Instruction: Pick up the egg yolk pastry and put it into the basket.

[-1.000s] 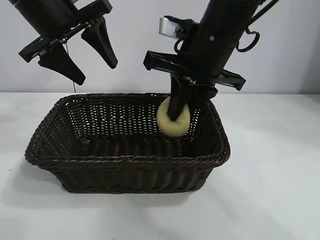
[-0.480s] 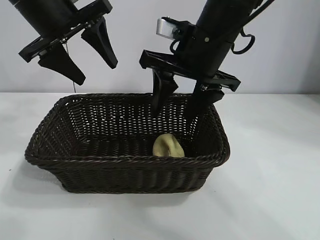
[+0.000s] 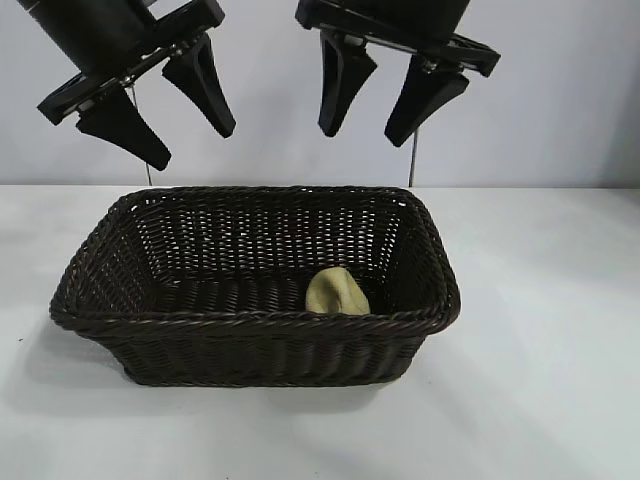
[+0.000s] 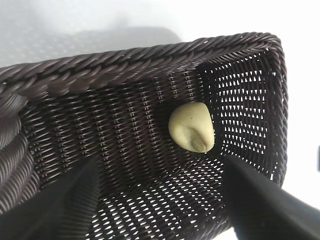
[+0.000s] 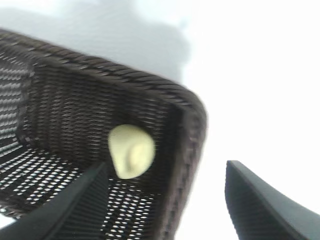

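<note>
In basket (image 3: 150,310), egg yolk pastry (image 3: 336,292) well below open right end effector (image 3: 383,108).

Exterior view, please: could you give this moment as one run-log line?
egg yolk pastry: in basket, near-right corner | right gripper: open, empty, above basket | left gripper: open, parked high

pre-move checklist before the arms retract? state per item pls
1. Egg yolk pastry inside the basket: ok, lying on the floor by the near wall, toward the right end.
2. Right gripper free of the pastry: ok, jaws open and empty, above the basket's back rim.
3. Left gripper clear: ok, open, holding nothing, above the basket's left end.
4. Basket upright on the table: ok.
5. Pastry intact: cannot tell; a crease shows on it in the wrist views.
</note>
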You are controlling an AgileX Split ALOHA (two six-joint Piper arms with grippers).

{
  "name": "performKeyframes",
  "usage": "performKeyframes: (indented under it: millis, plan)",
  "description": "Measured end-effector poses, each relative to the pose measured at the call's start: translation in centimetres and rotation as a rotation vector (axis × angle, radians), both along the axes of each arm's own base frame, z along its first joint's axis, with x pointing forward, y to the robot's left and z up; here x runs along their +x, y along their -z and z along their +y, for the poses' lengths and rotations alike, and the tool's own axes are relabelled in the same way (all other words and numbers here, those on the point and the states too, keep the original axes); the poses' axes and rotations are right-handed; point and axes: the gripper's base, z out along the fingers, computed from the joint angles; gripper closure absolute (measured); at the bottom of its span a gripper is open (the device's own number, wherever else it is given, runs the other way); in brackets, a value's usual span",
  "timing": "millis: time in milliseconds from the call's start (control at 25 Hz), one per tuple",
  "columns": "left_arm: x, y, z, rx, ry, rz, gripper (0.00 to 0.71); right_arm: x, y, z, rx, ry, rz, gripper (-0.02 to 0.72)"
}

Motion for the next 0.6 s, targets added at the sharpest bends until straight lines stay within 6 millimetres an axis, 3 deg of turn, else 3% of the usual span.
performKeyframes:
  millis: [280, 600]
  plan:
    - [0.0, 0.0, 0.0, 0.000, 0.000, 0.000, 0.205, 1.6, -0.3, -4.7, -0.015, 0.110, 0.012, 0.220]
    - [0.0, 0.0, 0.0, 0.000, 0.000, 0.000, 0.205, 1.5, -0.4, -4.3, 0.040, 0.111, 0.033, 0.220]
